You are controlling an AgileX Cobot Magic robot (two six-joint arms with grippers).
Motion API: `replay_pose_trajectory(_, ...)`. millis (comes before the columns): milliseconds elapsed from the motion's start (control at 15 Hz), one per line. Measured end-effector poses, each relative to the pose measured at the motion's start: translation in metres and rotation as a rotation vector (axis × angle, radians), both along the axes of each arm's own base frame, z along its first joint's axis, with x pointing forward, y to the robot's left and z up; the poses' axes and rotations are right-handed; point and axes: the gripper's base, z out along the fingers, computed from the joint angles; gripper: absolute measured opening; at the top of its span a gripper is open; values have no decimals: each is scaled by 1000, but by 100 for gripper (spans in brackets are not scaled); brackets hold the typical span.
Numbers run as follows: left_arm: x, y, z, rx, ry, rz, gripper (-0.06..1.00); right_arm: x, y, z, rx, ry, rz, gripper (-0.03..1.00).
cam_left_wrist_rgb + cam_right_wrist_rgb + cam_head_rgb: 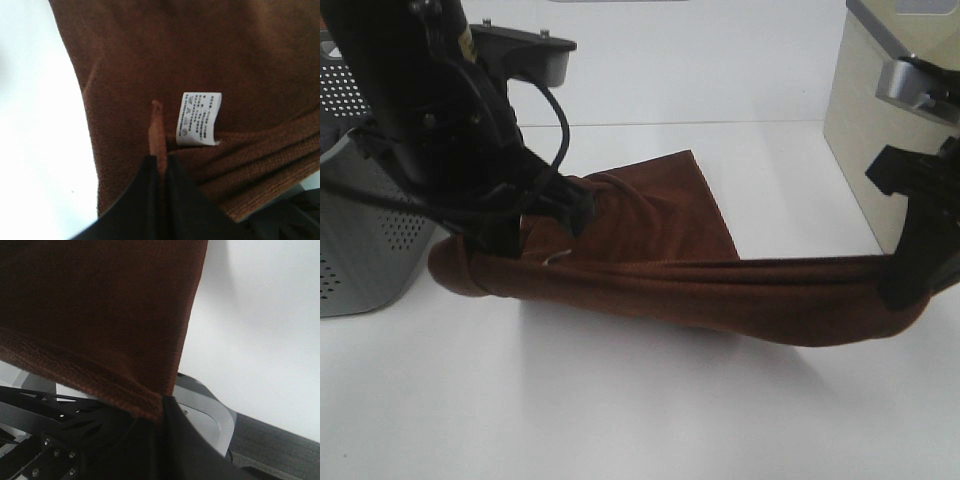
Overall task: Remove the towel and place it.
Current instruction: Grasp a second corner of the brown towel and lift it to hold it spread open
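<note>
Left claw (160, 161): clamped on a pinched-up fold of the towel (670, 270), just beside the white tag (199, 118); jaws nearly together with cloth between them.
Right claw (162, 407): closed on the far end of the same long edge; in the high view it sits at the right edge of the frame, mid height.
Towel position: pulled into a taut band across the middle of the high view, from one claw to the other, and held above the tabletop (620, 420). The rest trails behind the band, one corner pointing up toward frame centre, and looks to rest on the tabletop.
Basket (360, 240): grey, perforated, at the left edge of the frame. The towel's left end is just beside it, with no cloth visible inside.
Done: removal looks finished, since the towel is out and carried by both claws.
Left: placing. The towel is not yet laid down and neither claw has let go.
Estimate: past halfway, lowering and release remain.
</note>
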Motion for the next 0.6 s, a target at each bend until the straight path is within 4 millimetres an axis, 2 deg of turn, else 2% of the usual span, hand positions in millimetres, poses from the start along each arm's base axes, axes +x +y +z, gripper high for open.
replay_pose_trajectory(133,-12,-5,-9,22,25,-32,1,-11,-2,-5,-3,17,-1,0)
replay_pose_trajectory(333,-10,-6,-10,23,-8,-39,1,-9,-2,-3,-2,-24,-13,0)
replay_pose_trajectory(467,-1,-6,-8,31,-118,-62,1,-5,-2,-3,-2,-71,-30,0)
replay_pose_trajectory(600,20,-4,2,12,-297,-43,1,8,-2,6,-3,-175,-54,0)
